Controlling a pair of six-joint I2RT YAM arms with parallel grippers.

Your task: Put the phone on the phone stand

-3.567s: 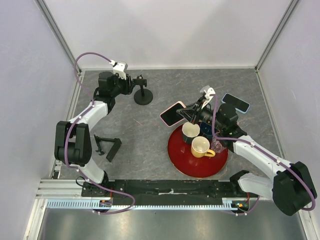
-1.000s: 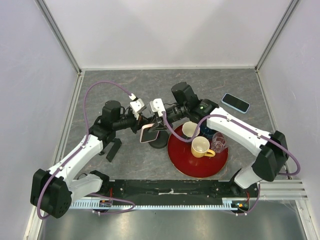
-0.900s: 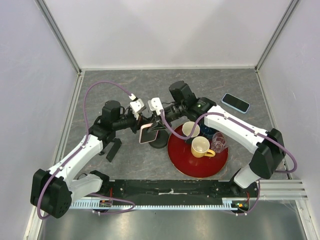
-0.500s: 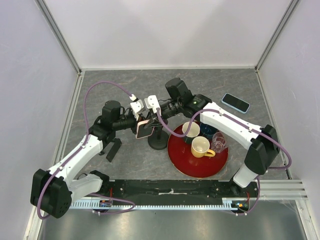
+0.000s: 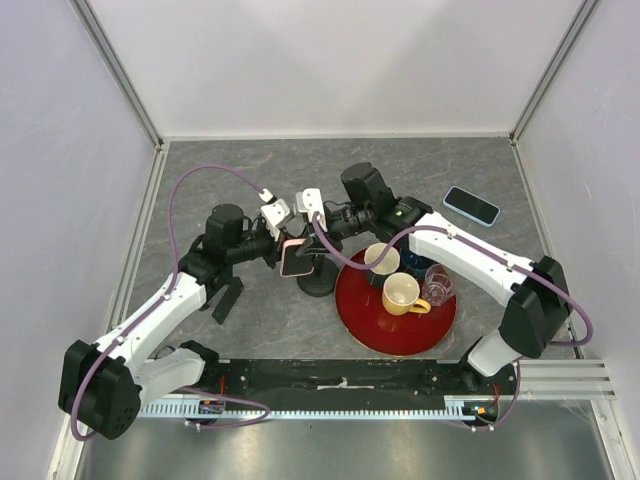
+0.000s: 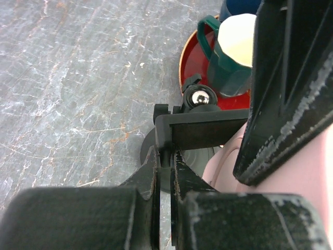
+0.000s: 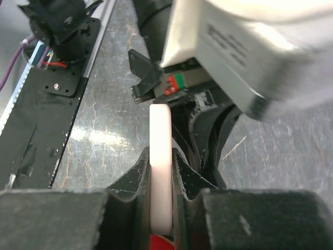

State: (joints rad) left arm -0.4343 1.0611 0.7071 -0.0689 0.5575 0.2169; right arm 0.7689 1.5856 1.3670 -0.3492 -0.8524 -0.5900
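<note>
Top external: the left fingers (image 5: pixel 272 247) and the right fingers (image 5: pixel 314 232) meet over the middle of the bench (image 5: pixel 230 190), just left of the red tray (image 5: pixel 372 335). Between them the pink phone (image 5: pixel 295 258) hangs tilted, close above the phone stand (image 5: pixel 318 282), whose round base sits on the bench by the tray's rim. Whether the phone rests in the cradle cannot be told from here. A blue phone (image 5: pixel 471 205) lies well apart, far right.

Left wrist: the left fingers are pinched shut on the thin black cradle plate of the phone stand, just below its shiny ball joint (image 6: pixel 199 98). The pink phone shows at the lower right, partly behind a right finger. A green mug (image 6: pixel 229 52) stands on the tray beyond.

Right wrist: the right fingers clamp the pink phone edge-on — one pad on each face.
</note>
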